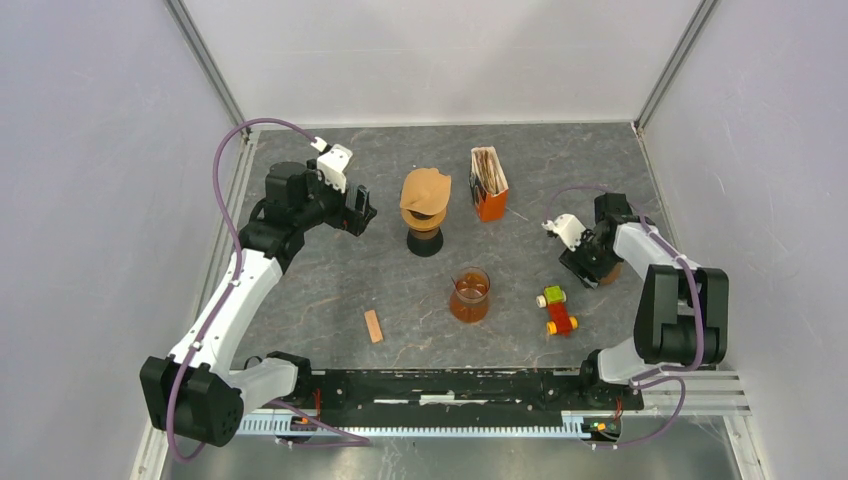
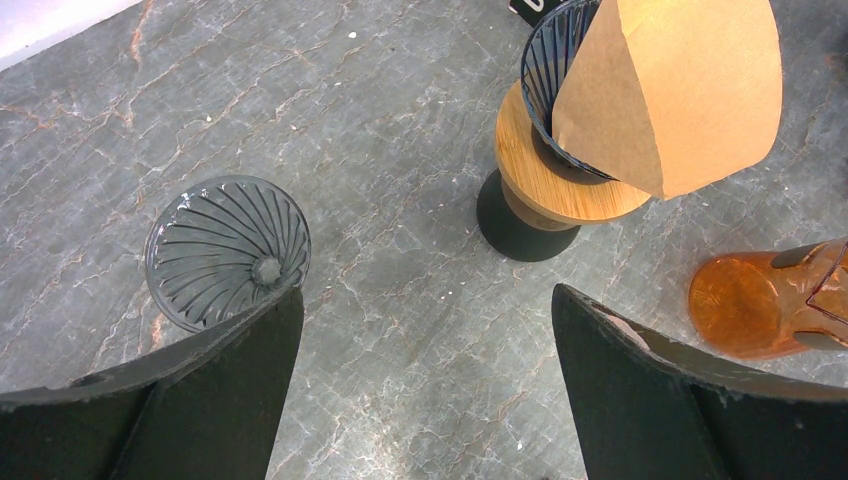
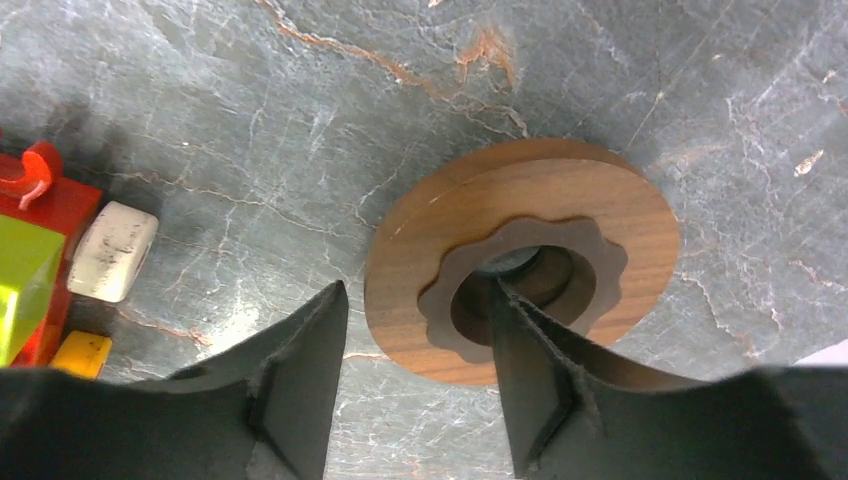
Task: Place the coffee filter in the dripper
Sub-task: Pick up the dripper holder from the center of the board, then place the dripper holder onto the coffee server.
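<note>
- On the desk (image 1: pixel 330 280), an amber carafe (image 1: pixel 470 296) stands mouth up.
- The right end effector (image 3: pixel 418 292) is spread across a wooden ring's (image 3: pixel 620 215) rim, one finger in the hole.
- The coffee filter (image 2: pixel 680 90) sits in the dark dripper (image 2: pixel 545 70) on its stand, long axis tilted, leaning over the rim; its tip is hidden.
- The left end effector (image 2: pixel 425 300) hangs spread wide beside it.
- Farthest, an orange box (image 1: pixel 490 200) holds brown filters on edge.
</note>
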`<state>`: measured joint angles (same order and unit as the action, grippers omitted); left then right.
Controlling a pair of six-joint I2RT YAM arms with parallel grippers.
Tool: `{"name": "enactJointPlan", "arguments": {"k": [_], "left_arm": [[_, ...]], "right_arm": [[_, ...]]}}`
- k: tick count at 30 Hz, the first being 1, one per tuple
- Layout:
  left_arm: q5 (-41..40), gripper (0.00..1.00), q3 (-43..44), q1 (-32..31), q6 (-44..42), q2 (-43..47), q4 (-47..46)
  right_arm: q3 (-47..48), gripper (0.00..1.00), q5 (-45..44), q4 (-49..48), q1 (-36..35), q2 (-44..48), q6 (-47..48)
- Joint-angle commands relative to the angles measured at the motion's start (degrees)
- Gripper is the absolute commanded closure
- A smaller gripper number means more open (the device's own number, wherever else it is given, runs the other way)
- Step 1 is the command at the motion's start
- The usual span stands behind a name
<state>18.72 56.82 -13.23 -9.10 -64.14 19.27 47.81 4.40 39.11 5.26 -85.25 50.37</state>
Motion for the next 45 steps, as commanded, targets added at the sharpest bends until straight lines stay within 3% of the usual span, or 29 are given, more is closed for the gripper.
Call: {"name": "enactJointPlan", "arguments": {"k": [1,6,10,12,21,28,35,45], "left_arm": [[1.41,0.0,0.58,0.22,-3.07,-0.25,-1.56],[1.01,0.0,0.99,0.23,-3.05,-0.3,-1.48],[-0.03,0.0,1.54,0.25,-3.05,-0.6,-1.0],[-0.28,0.0,1.87,0.23,-2.39,-0.85,-0.81],[-5.52,0.0,6.15,0.23,0.72,-3.97,0.74],[-8.44,0.0,9.22,0.23,1.65,-6.41,2.01],[-7.08,0.0,9.45,0.23,3.72,-6.87,1.64],[-5.59,0.0,7.63,0.23,3.9,-4.72,0.79]], "right_arm": [[3.48,0.48,2.62,0.54,0.88,-1.74,2.45],[7.54,0.81,5.73,5.3,0.9,0.22,3.79],[13.76,1.0,11.18,11.57,-0.17,5.47,5.4],[17.02,1.0,13.01,15.55,-3.32,7.78,6.47],[23.12,1.0,13.54,20.33,-32.03,17.46,5.42],[20.69,1.0,7.49,18.12,-49.95,18.17,3.7],[20.3,1.0,5.39,16.63,-58.18,15.43,2.63],[18.75,1.0,2.99,14.79,-62.74,11.69,1.28]]}}
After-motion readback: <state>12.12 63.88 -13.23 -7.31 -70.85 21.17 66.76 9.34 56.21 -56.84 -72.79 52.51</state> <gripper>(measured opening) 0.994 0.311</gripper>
